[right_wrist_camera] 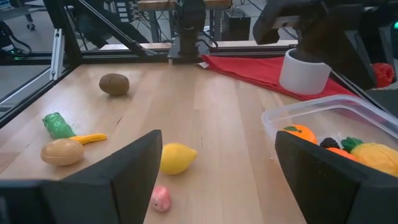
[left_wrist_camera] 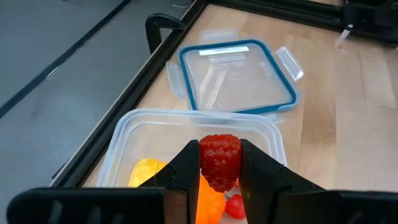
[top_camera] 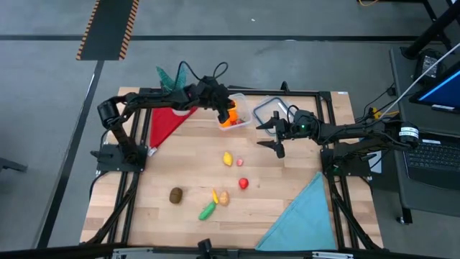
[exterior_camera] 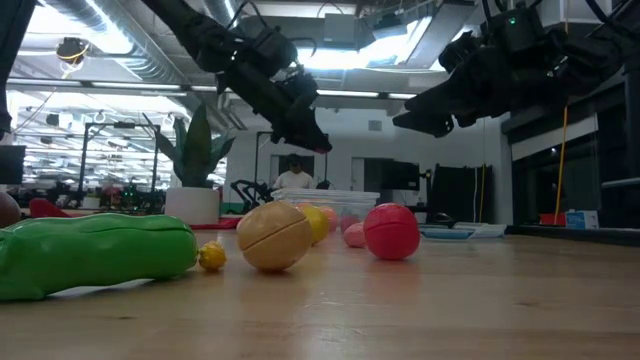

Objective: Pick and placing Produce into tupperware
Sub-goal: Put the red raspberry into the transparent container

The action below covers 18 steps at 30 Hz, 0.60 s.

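Left hand [left_wrist_camera: 219, 186] hangs directly above the tupperware [left_wrist_camera: 134, 134], its fingers closed on a red raspberry [left_wrist_camera: 219, 160]; orange and yellow produce already lies inside. Right hand [top_camera: 277, 133], fingers spread wide and empty, hovers beside the tupperware, over the worktop [top_camera: 287, 183] near the lemon [right_wrist_camera: 176, 158].

Both arms were dark, near-black, built of slim jointed links with black cables looping loose near the wrists. The left end effector [left_wrist_camera: 219, 186] had two flat, matte black fingers with squared edges. The right end effector [right_wrist_camera: 214, 177] showed broad dark fingers, and a small green light glowed near its wrist.
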Motion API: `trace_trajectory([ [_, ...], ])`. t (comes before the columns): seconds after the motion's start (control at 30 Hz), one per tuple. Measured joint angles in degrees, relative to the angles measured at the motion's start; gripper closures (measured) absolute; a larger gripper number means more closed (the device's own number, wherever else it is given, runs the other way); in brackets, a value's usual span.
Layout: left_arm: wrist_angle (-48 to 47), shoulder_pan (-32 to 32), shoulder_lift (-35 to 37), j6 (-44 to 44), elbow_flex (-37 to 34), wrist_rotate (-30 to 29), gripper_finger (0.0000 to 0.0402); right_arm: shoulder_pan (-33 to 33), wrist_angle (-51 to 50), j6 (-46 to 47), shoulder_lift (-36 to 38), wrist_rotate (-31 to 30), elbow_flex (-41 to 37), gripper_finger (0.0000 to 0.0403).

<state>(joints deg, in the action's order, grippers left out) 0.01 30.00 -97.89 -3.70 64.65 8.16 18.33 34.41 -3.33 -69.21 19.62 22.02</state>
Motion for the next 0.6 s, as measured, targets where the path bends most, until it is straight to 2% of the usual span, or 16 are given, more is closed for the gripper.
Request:
trace_trajectory([
  [0.6,-4.8,0.6,-1.9,-1.5,1.6,-0.6,0.0323,0.0,-0.4,0.1,0.0,0.0,0.0,0.0089],
])
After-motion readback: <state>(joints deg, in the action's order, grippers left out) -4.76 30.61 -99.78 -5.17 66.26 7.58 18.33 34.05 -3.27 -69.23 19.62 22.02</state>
